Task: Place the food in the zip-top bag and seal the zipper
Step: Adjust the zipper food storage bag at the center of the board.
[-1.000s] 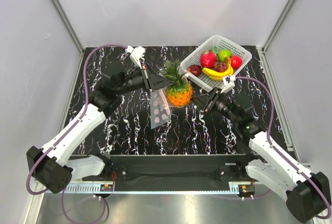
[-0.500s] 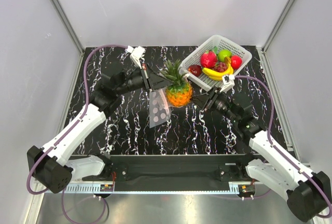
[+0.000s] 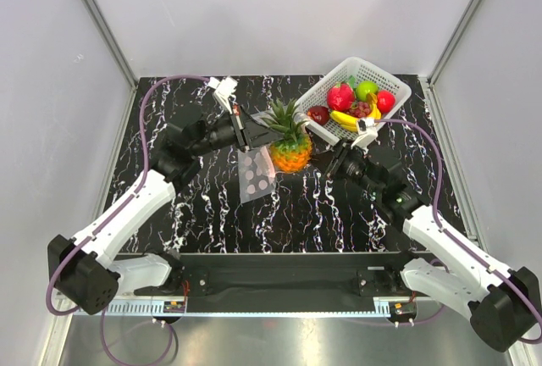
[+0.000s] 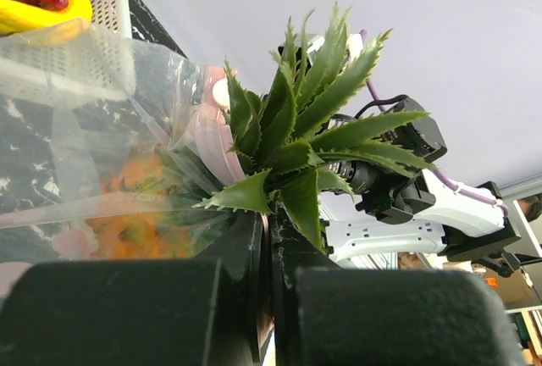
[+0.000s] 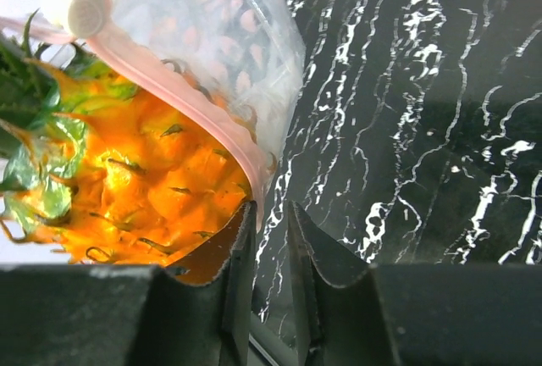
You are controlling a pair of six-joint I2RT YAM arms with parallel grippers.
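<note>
The orange pineapple [image 3: 290, 154] with its green top hangs partly inside the clear zip-top bag [image 3: 257, 178] above the table. My left gripper [image 3: 256, 133] is shut on the bag's mouth edge beside the leaves [image 4: 313, 129]; the wrist view shows its jaws [image 4: 271, 213] pressed on a thin strip. The pink zipper [image 5: 169, 86] with its white slider [image 5: 80, 8] wraps across the pineapple [image 5: 144, 180]. My right gripper [image 3: 331, 160] is narrowly open, its tips [image 5: 271, 209] at the zipper's lower end with bare table showing in the gap. Dark grapes [image 3: 362, 109] lie in the basket.
A white lattice basket [image 3: 366, 69] at the back right holds a banana [image 3: 351, 119] and red and green round fruits. It is just behind the right gripper. The black marbled table [image 3: 186, 205] spreads below the bag.
My right gripper has moved left and back, up to the pineapple's right side. The bag and pineapple have stayed in about the same place with the left gripper.
</note>
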